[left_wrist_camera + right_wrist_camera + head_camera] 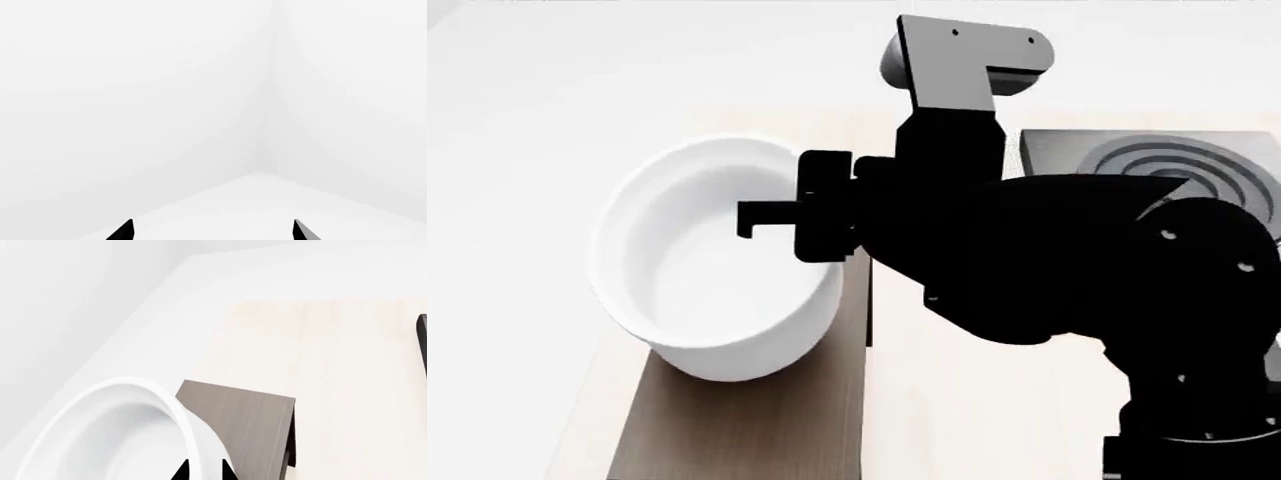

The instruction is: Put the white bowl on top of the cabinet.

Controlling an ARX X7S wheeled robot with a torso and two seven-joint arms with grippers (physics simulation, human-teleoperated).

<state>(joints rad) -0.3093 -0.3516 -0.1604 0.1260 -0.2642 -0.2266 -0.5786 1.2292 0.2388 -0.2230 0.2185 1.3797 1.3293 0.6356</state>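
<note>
Surface: pale wooden table (pixel 961 400), white walls behind
Cabinet (pixel 747 420): lower left
Right gripper (pixel 203 471): I pinch the white bowl (pixel 714 275) by its rim
Left gripper (pixel 212 231): spread apart, only its wrist view shows it, facing a bare corner
Stove plate (pixel 1154 165): head view only

A pale wooden table (pixel 988 400) is seen carrying the cabinet (pixel 747 430) at the left and the grey ringed stove plate (pixel 1174 165) at the far right, well apart.

The walls (pixel 133 100) are plain white and meet in a corner. The floor (pixel 280 210) is white too. A pale wood table (pixel 333 350) sits at 3 o'clock, in soft light.
</note>
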